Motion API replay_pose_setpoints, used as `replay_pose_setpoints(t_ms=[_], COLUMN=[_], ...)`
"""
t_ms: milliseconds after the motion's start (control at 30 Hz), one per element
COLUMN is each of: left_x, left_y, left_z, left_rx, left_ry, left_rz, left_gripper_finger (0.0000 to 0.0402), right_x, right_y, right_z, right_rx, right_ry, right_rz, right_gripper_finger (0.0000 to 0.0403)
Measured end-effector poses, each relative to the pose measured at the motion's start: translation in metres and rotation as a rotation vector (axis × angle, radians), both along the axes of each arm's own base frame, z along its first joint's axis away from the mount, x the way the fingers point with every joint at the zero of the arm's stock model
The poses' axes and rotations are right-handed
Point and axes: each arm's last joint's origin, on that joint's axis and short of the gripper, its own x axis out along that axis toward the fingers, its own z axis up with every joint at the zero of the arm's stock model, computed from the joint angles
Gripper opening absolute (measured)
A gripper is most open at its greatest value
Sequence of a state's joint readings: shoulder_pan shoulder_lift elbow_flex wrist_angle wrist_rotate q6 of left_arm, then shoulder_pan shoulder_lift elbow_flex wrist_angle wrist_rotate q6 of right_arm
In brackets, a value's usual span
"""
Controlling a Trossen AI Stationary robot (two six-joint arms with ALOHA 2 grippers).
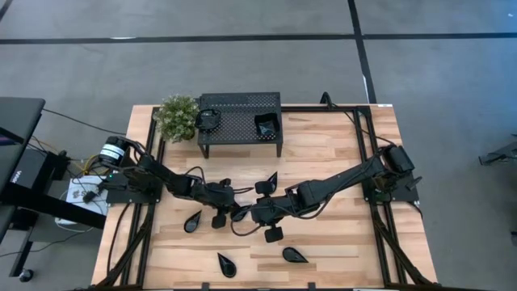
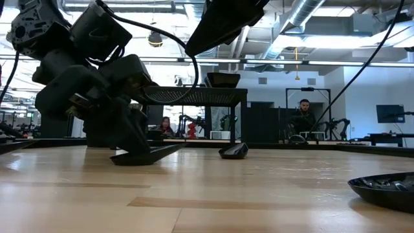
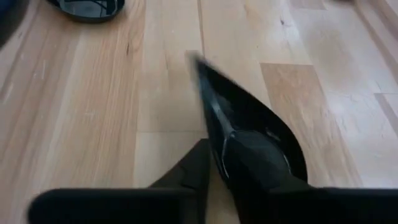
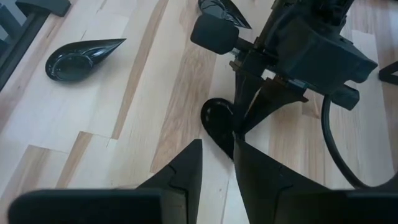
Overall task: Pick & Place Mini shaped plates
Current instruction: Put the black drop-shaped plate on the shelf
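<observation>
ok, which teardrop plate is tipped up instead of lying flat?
The teardrop plate pinched in the left gripper at mid-table: it stands tilted on its edge. The loose teardrop plate beside it lies flat, untouched.

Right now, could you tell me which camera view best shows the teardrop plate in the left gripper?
The left wrist view: the teardrop plate shows large, right of centre, pinched at its rim. The right wrist view shows it partly behind the left gripper; high and low views show it small or edge-on.
</observation>
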State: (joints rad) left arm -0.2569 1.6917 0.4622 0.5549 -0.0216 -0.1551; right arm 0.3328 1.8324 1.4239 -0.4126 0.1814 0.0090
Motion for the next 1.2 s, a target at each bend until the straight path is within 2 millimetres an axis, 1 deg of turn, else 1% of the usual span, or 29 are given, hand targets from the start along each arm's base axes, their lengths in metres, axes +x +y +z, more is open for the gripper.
replay_pose_setpoints(t_ms=[67,133,400,533,600,667,767,900,1000,1067,1133,1200], left_x=[0.0,0.001,0.001,-0.004,-0.008,-0.012,-0.019,-0.031,-0.04,-0.043,-0.043,-0.041], left_y=[0.0,0.0,0.003,0.005,0.009,0.014,0.025,0.047,0.069,0.084,0.098,0.112], left_z=[0.0,0.001,0.005,0.017,0.027,0.042,0.072,0.114,0.138,0.15,0.156,0.158], left_rx=[0.0,0.001,0.047,0.053,0.078,0.098,0.122,0.217,0.263,0.281,0.286,0.272], left_ry=[-0.001,-0.009,-0.034,-0.031,-0.026,-0.062,-0.187,-0.373,-0.486,-0.531,-0.544,-0.537], left_rz=[0.0,0.006,0.071,0.081,0.115,0.165,0.254,0.39,0.496,0.536,0.543,0.529], left_gripper_finger=[0.0022,0.0009,0.0007,0.0009,0.0008,0.0007,0.0009,0.0009,0.0007,0.0008,0.0008,0.0007], right_x=[0.0,0.0,0.0,0.0,-0.001,-0.001,-0.001,-0.001,-0.001,-0.001,-0.001,0.0], right_y=[0.0,0.0,0.0,0.0,0.0,0.0,0.0,0.0,0.0,-0.001,-0.001,-0.003], right_z=[0.0,0.0,0.0,0.0,0.0,-0.001,-0.001,-0.001,-0.001,-0.001,-0.001,-0.001], right_rx=[0.0,0.0,0.0,-0.002,-0.002,-0.003,-0.003,-0.004,-0.004,-0.005,-0.005,-0.009], right_ry=[0.0,0.0,0.001,0.005,0.007,0.008,0.01,0.013,0.013,0.012,0.012,0.012], right_rz=[0.0,0.0,0.0,0.0,0.0,0.0,0.0,0.0,0.0,-0.001,-0.003,-0.002], right_gripper_finger=[0.0087,0.0087,0.0087,0.0087,0.0087,0.0087,0.0087,0.0087,0.0087,0.0087,0.0087,0.0087])
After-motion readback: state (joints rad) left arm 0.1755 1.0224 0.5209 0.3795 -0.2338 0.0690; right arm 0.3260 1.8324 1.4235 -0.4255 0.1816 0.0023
